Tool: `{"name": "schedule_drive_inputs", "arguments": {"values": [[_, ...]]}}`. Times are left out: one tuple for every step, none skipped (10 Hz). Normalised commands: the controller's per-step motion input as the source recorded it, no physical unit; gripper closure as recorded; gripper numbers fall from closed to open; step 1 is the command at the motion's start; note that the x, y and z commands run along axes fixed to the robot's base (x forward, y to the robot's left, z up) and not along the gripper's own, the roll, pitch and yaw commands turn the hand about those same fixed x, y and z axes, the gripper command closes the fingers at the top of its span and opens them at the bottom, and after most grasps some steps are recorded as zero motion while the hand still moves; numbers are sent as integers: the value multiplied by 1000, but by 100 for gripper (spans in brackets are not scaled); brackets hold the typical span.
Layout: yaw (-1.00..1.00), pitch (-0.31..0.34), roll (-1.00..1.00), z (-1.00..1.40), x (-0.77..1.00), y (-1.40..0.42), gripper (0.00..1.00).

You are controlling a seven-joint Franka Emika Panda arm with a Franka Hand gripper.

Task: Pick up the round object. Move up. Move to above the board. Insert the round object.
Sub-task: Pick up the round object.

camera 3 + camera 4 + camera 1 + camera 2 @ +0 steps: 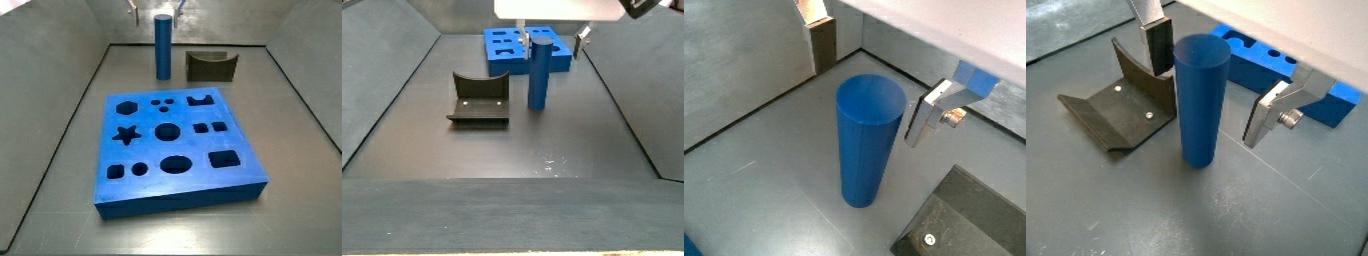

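Since the blue cylinder peg (pixel 1201 100) looks rigid, smooth and probably slippery, I'd pinch it near the top. Claw (pixel 1213 85) sits spread around it, fingers (pixel 1268 112) not touching yet.

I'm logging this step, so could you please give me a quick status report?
Pincer open, straddling the top of the tall smooth blue cylinder peg, not yet closed. Peg upright on the floor. Thick blue holed board unobstructed; dark L-shaped fixture beside the peg.

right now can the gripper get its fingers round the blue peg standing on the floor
Probably yes. The gripper sits open over the upright blue peg, one of its fingers on each side, not touching. Nothing stands between them, and the fixture sits off to one side.
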Motion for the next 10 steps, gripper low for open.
{"name": "schedule_drive_inputs", "arguments": {"values": [[0, -360, 337, -743, -209, -540, 0], [0, -14, 0, 0, 0, -77, 0], [0, 0, 0, 0, 0, 0, 100], [0, 0, 0, 0, 0, 0, 100], [0, 0, 0, 0, 0, 0, 100], [0, 0, 0, 0, 0, 0, 100], [0, 0, 0, 0, 0, 0, 100], [0, 0, 0, 0, 0, 0, 100], [0, 0, 0, 0, 0, 0, 100], [0, 0, 0, 0, 0, 0, 100]]}}
